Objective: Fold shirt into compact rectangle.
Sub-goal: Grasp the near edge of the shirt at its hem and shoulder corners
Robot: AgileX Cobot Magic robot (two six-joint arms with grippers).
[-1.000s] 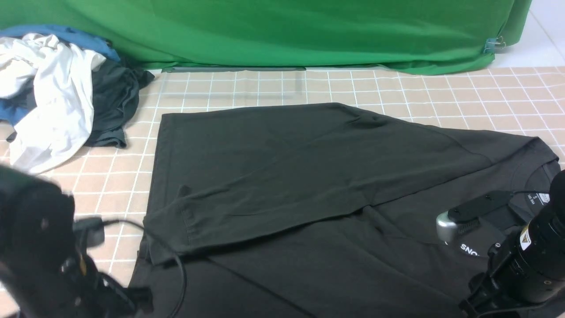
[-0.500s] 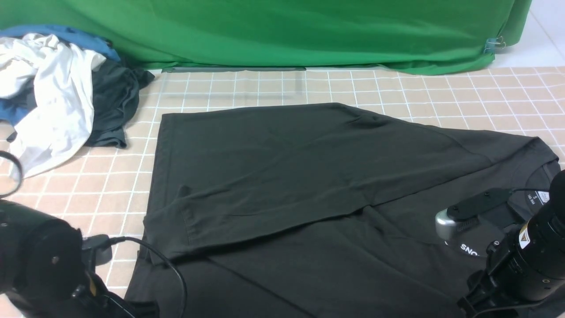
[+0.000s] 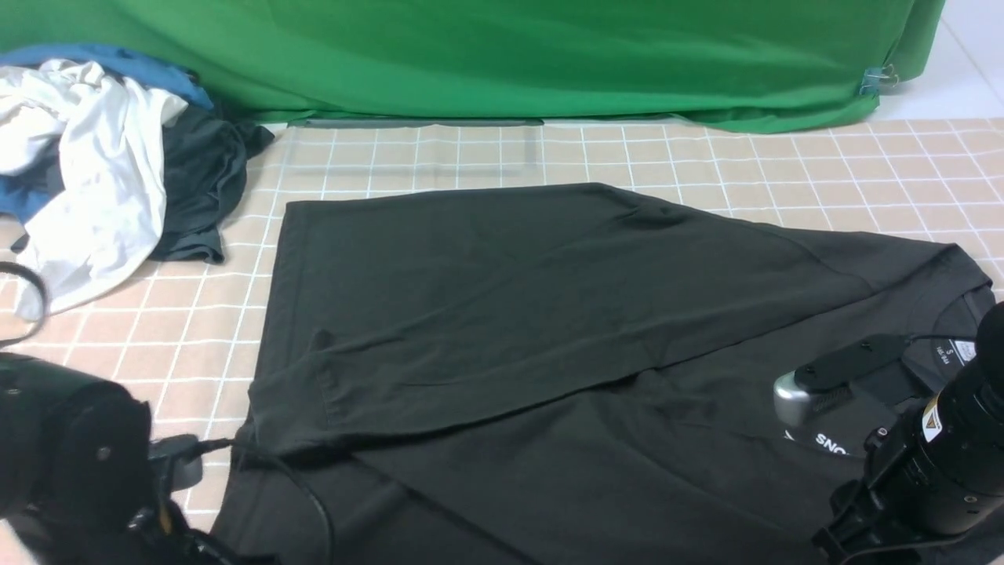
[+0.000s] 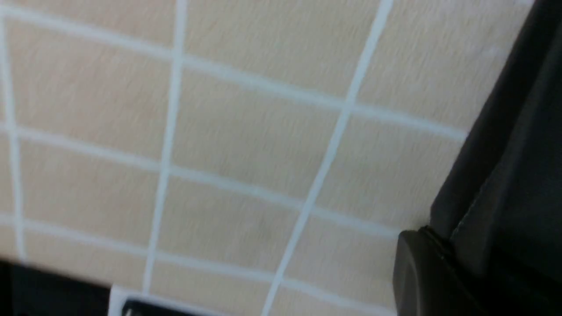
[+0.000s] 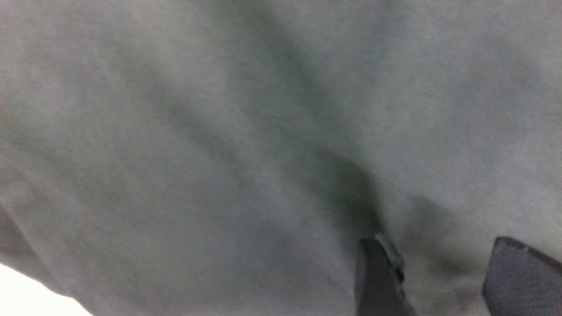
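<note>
The black shirt lies spread over the checked table, one sleeve folded across its body. Its white neck tag and chest print sit at the right. My left arm is low at the near left corner, its gripper hidden in the front view. In the left wrist view the left gripper is shut on the shirt's hem, cloth running in beside one finger. My right gripper rests on the chest, open, its fingers apart on the fabric.
A heap of white, blue and dark clothes lies at the back left. A green backdrop hangs along the far edge. Bare checked tablecloth shows behind the shirt and to its left.
My left arm has dropped lower toward the near left corner. The shirt's near left hem has shifted and puckered there. The right arm has stayed still.
</note>
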